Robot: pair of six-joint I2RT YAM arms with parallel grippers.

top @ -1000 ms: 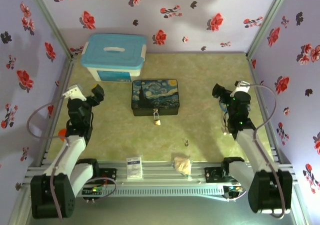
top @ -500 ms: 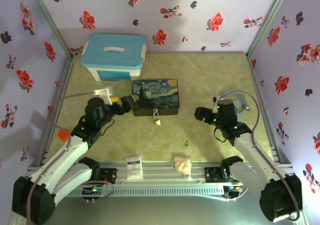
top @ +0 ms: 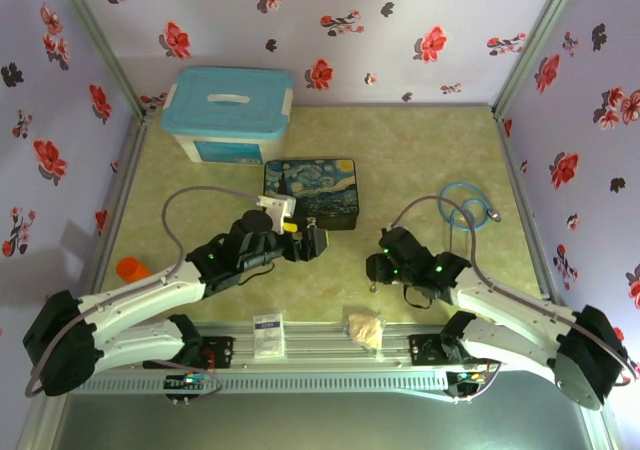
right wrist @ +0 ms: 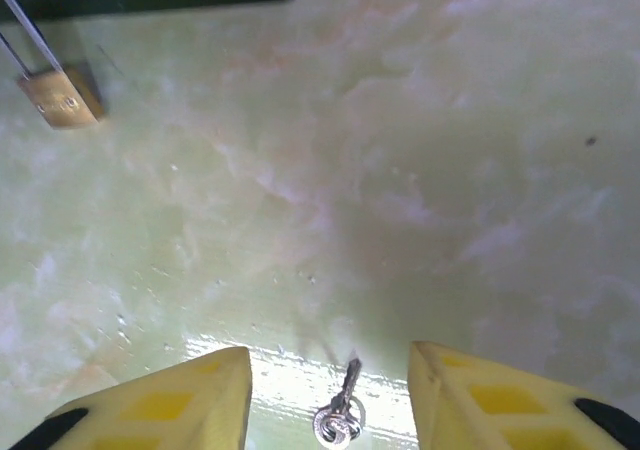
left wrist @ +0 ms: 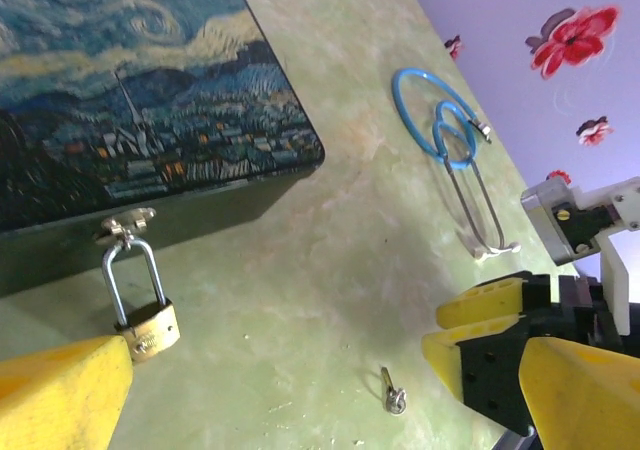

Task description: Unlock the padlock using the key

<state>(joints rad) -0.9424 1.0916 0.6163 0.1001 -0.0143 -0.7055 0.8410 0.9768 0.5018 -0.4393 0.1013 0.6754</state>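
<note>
The brass padlock (left wrist: 145, 328) hangs by its silver shackle from the clasp of the starry-night box (left wrist: 140, 120) and rests on the table. My left gripper (left wrist: 330, 358) hovers open just in front of it, the padlock next to its left finger (left wrist: 60, 395). The small key (right wrist: 343, 415) lies flat on the table between the fingers of my right gripper (right wrist: 328, 355), which stands partly open with neither pad touching it. The key (left wrist: 393, 392) also lies beside the right gripper's yellow fingers (left wrist: 478, 305). From above, the left gripper (top: 308, 242) and right gripper (top: 375, 267) are close together.
A white tub with a blue lid (top: 228, 110) stands at the back left. A blue stethoscope lies to the right. A beige paper wad (top: 365, 328) and a white card (top: 268, 335) sit at the near edge, an orange object (top: 130, 268) far left.
Both arms have swung inward and down: the left to the padlock at the box front, the right over the key. The right gripper's jaws have narrowed around the key.
</note>
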